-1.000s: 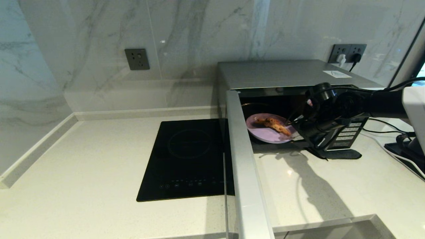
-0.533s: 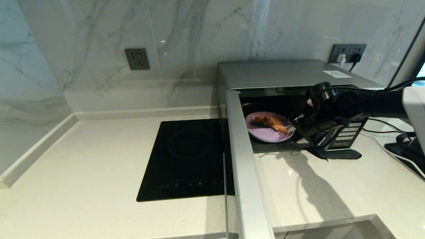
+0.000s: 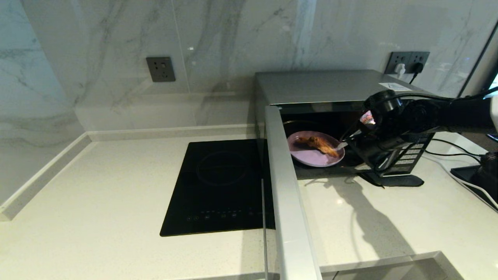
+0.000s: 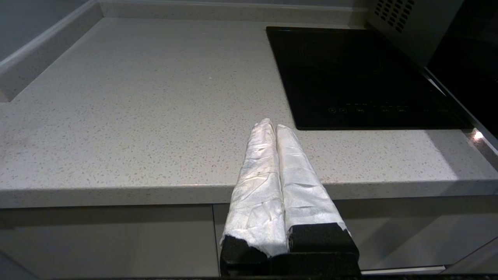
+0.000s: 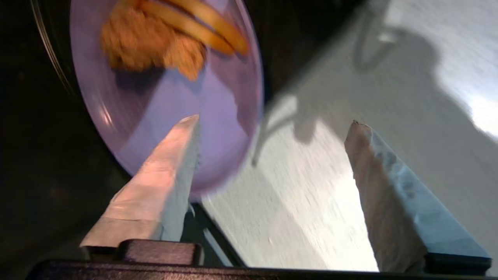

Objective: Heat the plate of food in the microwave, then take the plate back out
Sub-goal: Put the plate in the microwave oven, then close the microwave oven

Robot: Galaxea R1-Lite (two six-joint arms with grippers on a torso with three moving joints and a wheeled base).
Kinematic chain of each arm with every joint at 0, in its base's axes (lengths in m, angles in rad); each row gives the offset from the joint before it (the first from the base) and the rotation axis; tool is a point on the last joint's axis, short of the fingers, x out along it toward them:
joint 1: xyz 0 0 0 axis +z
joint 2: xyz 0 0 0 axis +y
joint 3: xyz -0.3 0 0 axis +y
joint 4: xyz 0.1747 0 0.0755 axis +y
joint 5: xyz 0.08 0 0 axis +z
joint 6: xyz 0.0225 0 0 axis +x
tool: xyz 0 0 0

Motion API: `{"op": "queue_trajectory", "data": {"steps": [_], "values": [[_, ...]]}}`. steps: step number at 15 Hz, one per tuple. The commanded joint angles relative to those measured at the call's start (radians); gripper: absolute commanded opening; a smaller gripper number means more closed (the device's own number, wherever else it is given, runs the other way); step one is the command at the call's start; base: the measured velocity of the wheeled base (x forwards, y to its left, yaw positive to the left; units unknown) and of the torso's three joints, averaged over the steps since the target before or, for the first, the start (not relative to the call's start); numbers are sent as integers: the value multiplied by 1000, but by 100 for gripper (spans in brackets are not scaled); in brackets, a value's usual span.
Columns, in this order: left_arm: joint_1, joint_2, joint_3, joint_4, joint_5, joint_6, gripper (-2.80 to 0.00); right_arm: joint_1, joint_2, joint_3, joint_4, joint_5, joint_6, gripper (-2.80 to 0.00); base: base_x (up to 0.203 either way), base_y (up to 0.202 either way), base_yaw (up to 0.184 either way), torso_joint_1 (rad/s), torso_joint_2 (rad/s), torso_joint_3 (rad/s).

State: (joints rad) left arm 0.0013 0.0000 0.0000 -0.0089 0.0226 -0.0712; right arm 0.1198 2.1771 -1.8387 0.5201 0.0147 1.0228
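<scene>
The lavender plate of food (image 3: 311,157) lies inside the open microwave (image 3: 330,87), with fries and a brown chicken piece (image 3: 321,144) on it. My right gripper (image 3: 347,143) hangs open at the plate's right rim, in front of the cavity mouth. In the right wrist view the plate (image 5: 163,109) shows under one fingertip (image 5: 183,140), while the other finger (image 5: 373,163) stands over the counter; the right gripper (image 5: 274,122) holds nothing. My left gripper (image 4: 272,125) is shut and empty, parked low at the counter's front edge.
The microwave door (image 3: 286,194) swings out towards me, between the black induction cooktop (image 3: 221,186) and the right arm. The button panel (image 3: 408,157) sits behind the right wrist. Cables (image 3: 459,179) trail along the counter's right side. A wall socket (image 3: 160,69) is at the back.
The plate has moved slightly deeper into the microwave. My right gripper has opened at the plate's rim. The left arm is still.
</scene>
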Motion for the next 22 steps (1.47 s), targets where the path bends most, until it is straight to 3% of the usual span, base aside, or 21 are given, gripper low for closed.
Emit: {"op": "queue_trajectory", "data": {"steps": [1, 3, 5, 9, 13, 15, 17, 19, 21, 22], "values": [[0, 2, 0, 0, 1, -1, -280, 0, -130, 39, 87, -1, 4, 0, 0, 0, 0, 0, 0, 0], [0, 2, 0, 0, 0, -1, -280, 1, -228, 59, 174, -45, -15, 0, 0, 0, 0, 0, 0, 0], [0, 2, 0, 0, 2, -1, -280, 1, -333, 109, 257, -126, -85, 0, 0, 0, 0, 0, 0, 0], [0, 2, 0, 0, 0, -1, -280, 7, -572, 270, 303, -164, -235, 0, 0, 0, 0, 0, 0, 0], [0, 2, 0, 0, 0, -1, -280, 35, -652, 220, 544, -162, -265, 0, 0, 0, 0, 0, 0, 0], [0, 2, 0, 0, 0, -1, -280, 41, -652, 206, 579, -161, -281, 0, 0, 0, 0, 0, 0, 0], [0, 2, 0, 0, 0, -1, -280, 59, -656, 199, 632, -161, -352, 0, 0, 0, 0, 0, 0, 0], [0, 2, 0, 0, 0, -1, -280, 91, -662, 136, 674, -150, -340, 0, 0, 0, 0, 0, 0, 0], [0, 2, 0, 0, 0, -1, -280, 143, -664, 64, 704, -39, -339, 0, 0, 0, 0, 0, 0, 0], [0, 2, 0, 0, 0, -1, -280, 158, -666, 44, 694, -23, -369, 0, 0, 0, 0, 0, 0, 0]]}}
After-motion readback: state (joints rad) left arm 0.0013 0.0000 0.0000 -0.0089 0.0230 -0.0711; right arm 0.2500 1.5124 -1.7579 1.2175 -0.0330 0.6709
